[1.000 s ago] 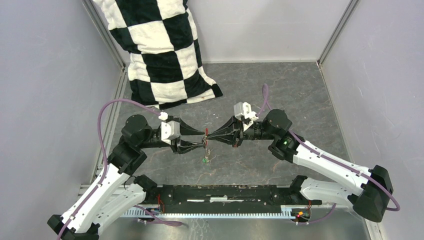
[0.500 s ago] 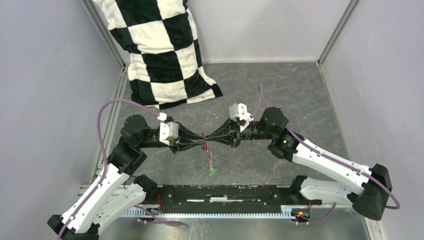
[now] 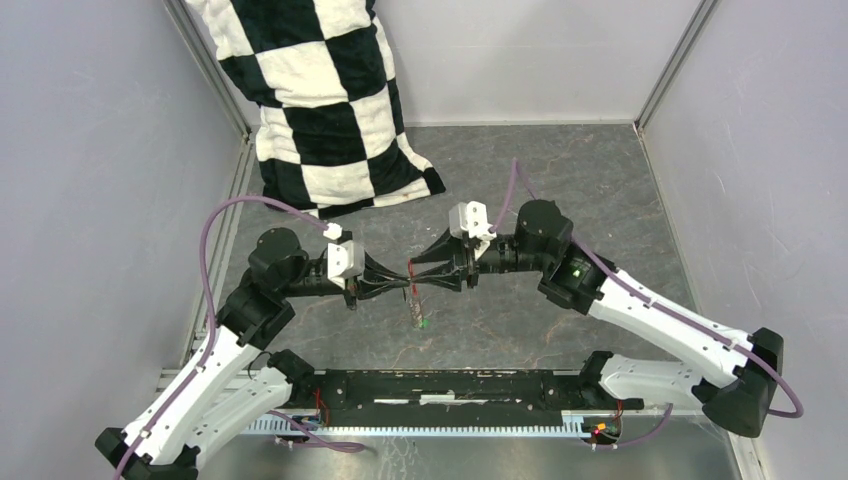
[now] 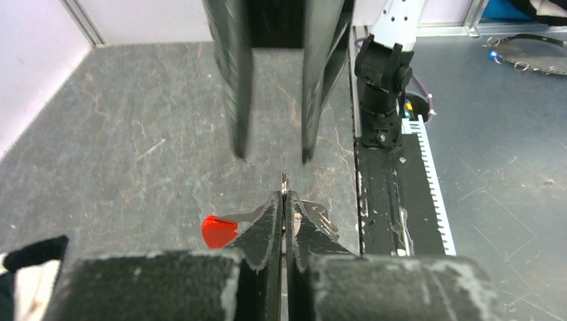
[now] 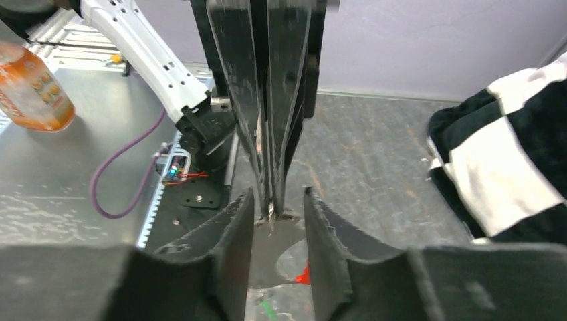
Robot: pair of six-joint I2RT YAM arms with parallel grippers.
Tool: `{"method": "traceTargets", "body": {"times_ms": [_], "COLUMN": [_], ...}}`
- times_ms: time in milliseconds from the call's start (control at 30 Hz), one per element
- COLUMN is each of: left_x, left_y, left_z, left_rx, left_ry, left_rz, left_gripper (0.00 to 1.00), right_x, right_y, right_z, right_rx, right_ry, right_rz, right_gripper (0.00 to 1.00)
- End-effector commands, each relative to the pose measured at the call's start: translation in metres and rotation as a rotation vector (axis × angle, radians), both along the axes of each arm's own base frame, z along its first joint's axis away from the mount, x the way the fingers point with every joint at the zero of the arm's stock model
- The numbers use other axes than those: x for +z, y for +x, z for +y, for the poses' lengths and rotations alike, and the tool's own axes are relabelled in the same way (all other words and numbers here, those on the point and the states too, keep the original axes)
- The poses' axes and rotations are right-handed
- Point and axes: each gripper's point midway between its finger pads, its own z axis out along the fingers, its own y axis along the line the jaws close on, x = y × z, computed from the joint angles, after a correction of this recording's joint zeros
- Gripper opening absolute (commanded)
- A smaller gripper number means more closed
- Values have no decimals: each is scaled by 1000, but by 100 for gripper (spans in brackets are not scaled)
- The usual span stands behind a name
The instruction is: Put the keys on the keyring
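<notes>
My left gripper point(image 3: 404, 285) is shut on the thin keyring point(image 4: 284, 179), which it holds edge-on above the table. The ring's red plastic piece point(image 4: 219, 231) sticks out to the left of the jaws, and metal key parts point(image 4: 315, 214) show to their right. A key with a bright green tag point(image 3: 423, 322) hangs below the ring. The black-tagged key cannot be made out. My right gripper point(image 5: 278, 194) is open, with its fingers on either side of the left gripper's tips; it also shows in the top view point(image 3: 415, 272). The red piece point(image 5: 304, 274) shows between its fingers.
A black-and-white checkered pillow point(image 3: 320, 100) leans at the back left. A black rail point(image 3: 450, 385) runs along the near edge between the arm bases. Grey walls close in both sides. An orange bottle point(image 5: 33, 87) stands off the table.
My right gripper has opened, and its jaws now stand round the left gripper's tips. The hanging green-tagged key has swung down and back. My left gripper has closed on the ring.
</notes>
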Motion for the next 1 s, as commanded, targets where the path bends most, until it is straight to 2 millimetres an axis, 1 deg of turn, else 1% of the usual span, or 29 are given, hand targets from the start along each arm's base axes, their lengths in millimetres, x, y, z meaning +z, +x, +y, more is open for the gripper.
{"method": "traceTargets", "body": {"times_ms": [0,33,67,100,167,300,467,600,733,967], "left_x": [-1,-1,-1,2,4,7,6,4,2,13], "left_y": [3,3,3,3,3,4,6,9,12,15], "left_z": [3,4,4,4,5,5,4,3,4,5], "left_rx": [11,6,2,0,-9,-31,-53,-70,-76,-78], "left_ry": [62,76,87,94,111,147,191,226,269,300], "left_rz": [-28,-30,-35,-42,-52,-67,-77,-67,-58,-68], "left_gripper": [2,2,2,2,2,2,2,2,2,2], "right_x": [25,20,17,10,3,-4,-6,1,3,-7], "right_y": [6,6,9,9,8,8,6,11,12,19], "right_z": [-8,-11,-11,-11,-11,-10,-3,1,2,4], "right_rx": [-11,-3,2,11,44,68,81,62,55,30], "right_ry": [-108,-162,-201,-248,-313,-380,-414,-400,-385,-400], "right_rz": [-141,-145,-149,-132,-122,-118,-138,-158,-167,-161], "right_gripper": [46,50,51,51,52,51,49,43,42,35]}}
